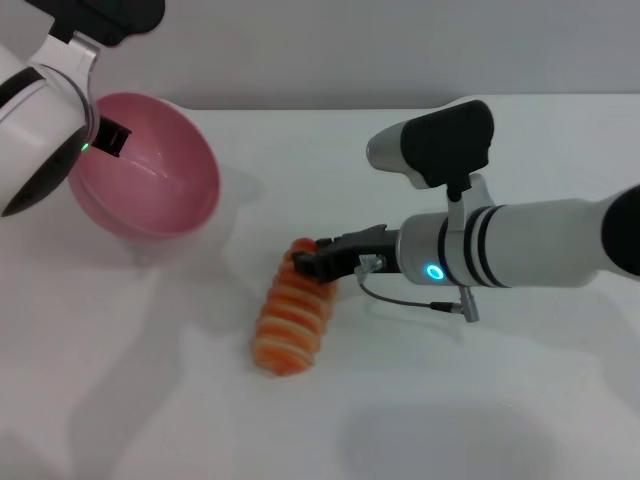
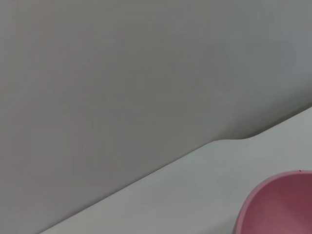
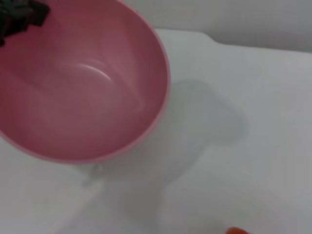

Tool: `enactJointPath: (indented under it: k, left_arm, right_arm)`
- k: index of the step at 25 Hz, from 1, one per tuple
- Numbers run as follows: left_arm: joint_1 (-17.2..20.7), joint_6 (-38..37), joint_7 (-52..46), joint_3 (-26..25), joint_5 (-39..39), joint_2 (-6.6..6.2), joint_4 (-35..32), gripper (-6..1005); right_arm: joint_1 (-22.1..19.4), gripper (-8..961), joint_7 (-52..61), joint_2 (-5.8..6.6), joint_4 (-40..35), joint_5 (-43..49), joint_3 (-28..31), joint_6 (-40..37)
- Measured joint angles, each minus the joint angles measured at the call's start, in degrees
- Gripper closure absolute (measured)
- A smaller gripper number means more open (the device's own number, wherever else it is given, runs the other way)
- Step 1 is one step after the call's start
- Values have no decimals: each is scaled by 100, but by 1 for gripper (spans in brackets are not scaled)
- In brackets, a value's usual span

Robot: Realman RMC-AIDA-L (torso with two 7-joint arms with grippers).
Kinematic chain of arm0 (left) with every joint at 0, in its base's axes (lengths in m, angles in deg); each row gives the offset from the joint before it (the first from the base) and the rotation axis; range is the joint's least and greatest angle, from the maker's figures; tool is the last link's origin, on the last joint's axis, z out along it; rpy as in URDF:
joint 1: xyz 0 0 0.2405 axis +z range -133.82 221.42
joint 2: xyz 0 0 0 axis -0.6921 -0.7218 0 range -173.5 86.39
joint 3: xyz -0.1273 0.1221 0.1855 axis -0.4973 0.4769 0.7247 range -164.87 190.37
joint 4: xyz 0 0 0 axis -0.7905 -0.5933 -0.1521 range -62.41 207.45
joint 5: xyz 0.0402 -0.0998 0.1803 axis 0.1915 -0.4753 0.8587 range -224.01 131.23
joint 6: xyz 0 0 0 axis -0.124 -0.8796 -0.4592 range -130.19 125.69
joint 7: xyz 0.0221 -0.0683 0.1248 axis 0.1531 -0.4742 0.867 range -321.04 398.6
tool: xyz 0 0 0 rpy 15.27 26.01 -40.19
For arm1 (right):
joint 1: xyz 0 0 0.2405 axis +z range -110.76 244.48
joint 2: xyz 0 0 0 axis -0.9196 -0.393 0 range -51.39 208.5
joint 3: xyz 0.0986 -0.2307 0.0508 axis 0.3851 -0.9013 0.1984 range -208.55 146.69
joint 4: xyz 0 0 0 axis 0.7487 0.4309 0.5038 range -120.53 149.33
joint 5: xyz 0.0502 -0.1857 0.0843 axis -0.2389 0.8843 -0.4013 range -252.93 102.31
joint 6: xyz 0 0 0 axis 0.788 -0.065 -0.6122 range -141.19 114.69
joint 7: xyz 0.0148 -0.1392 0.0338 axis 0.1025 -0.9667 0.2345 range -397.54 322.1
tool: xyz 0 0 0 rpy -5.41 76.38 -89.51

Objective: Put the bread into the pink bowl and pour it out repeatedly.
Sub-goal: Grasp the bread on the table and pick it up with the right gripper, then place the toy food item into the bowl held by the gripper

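The pink bowl [image 1: 150, 170] hangs tilted above the table's back left, its mouth facing right and nothing in it. My left gripper [image 1: 113, 137] is shut on its rim. The bowl's edge [image 2: 282, 204] also shows in the left wrist view, and its hollow [image 3: 83, 87] shows in the upper left of the right wrist view. The bread [image 1: 290, 315], orange and cream with ridges, lies on the white table [image 1: 450, 400] near the middle. My right gripper [image 1: 318, 260] is at the loaf's far end, touching it. Only an orange tip of the bread [image 3: 236, 230] shows in the right wrist view.
A grey wall [image 1: 350, 45] runs behind the table's back edge. The right arm [image 1: 520, 245] reaches in low from the right side. The bowl casts a shadow [image 1: 235, 190] on the table beside it.
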Motion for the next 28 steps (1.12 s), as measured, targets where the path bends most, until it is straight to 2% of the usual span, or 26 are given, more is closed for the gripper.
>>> enactJointPath:
  k: [4,9,15,20,28]
  left_arm:
    - [19,-37,0,22,-36,6,12,952]
    - [25,-37,0,34,-54,11,12,952]
    - [35,-28,0,48,-70,17,22,952]
    - [66,-75,-7,136,-362,29,78,952]
    - [106,-162,-37,231,-506,34,156,952]
  right_arm:
    - [-382,591,0,35,-565,319,248,117]
    - [-920,663,210,19,-1437,1077,694,459]
    - [-1477,688,645,19,-2716,1911,953,865]
    - [-1727,709,954,5,-3748,2619,1178,1299]
    - [-1796,772,1094,-7,-4729,3062,1374,1650]
